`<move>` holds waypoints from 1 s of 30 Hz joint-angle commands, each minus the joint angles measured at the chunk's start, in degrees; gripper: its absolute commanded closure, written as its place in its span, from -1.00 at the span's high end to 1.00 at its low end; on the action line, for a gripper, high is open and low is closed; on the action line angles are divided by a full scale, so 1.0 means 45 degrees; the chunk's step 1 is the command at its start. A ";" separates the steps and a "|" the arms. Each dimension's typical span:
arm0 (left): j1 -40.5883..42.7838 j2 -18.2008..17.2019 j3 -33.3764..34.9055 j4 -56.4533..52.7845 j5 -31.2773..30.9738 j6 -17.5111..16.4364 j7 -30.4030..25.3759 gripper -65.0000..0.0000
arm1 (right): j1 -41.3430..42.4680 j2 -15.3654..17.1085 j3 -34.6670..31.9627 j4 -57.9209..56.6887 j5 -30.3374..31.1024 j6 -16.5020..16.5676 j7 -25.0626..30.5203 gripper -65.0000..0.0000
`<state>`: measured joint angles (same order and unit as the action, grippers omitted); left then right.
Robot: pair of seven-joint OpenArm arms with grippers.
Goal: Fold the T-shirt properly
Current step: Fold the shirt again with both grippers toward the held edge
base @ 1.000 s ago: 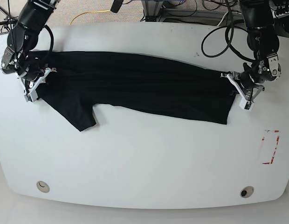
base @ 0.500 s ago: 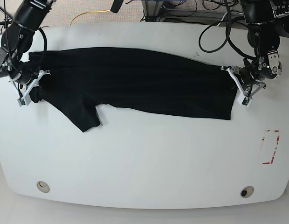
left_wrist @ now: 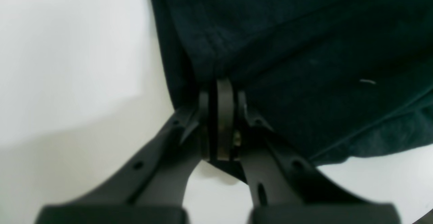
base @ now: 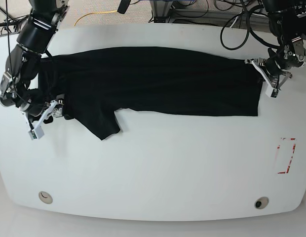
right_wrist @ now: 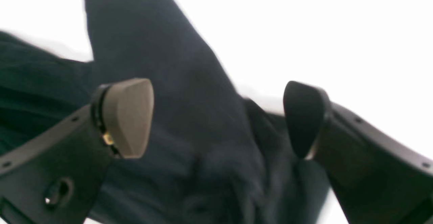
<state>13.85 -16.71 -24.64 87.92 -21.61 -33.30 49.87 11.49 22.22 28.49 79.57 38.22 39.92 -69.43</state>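
Right gripper (base: 42,121) wide open beside sleeve, holding nothing; shirt (base: 153,81) stretched flat across table (base: 153,168); left gripper (base: 268,78) clamped on hem edge; best keeping that edge taut, regripping sleeve low

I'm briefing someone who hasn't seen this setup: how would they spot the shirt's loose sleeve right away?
Start at the white table, where the black T-shirt lies stretched in a long band between both arms. Follow its near edge toward the open right tool. The sleeve is the single flap jutting out from that edge toward the table's front.
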 commanded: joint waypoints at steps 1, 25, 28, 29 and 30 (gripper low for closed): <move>0.0391 -0.0165 -0.0257 -0.0031 0.0708 0.0044 0.0865 -0.99 | 0.0739 0.0367 -0.0422 -0.0832 0.0230 0.0017 0.0552 0.64; 0.1524 -0.0106 -0.1312 0.1532 0.0767 -0.1489 0.0904 -0.99 | 0.1970 -0.1352 -0.4426 -0.4212 0.0230 0.0017 0.3287 0.54; 0.1504 -0.0106 -0.1312 0.1532 0.0767 -0.1489 0.0904 -0.99 | 0.2009 -0.1548 -0.4426 -0.4212 0.0211 0.0017 0.3346 0.45; 0.1504 -0.0106 -0.1293 0.1532 0.0767 -0.1489 0.0904 -0.99 | 0.2087 -0.1606 -0.4426 -0.4212 0.0211 0.0017 0.3365 0.32; 0.1485 -0.0106 -0.1293 0.1532 0.0767 -0.1489 0.0904 -0.99 | 0.2166 -0.1606 -0.4426 -0.4212 0.0211 0.0017 0.3365 0.18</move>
<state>20.49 -16.53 -30.28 94.15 -19.16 -39.94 53.12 19.18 14.76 8.40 59.72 38.65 39.68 -55.07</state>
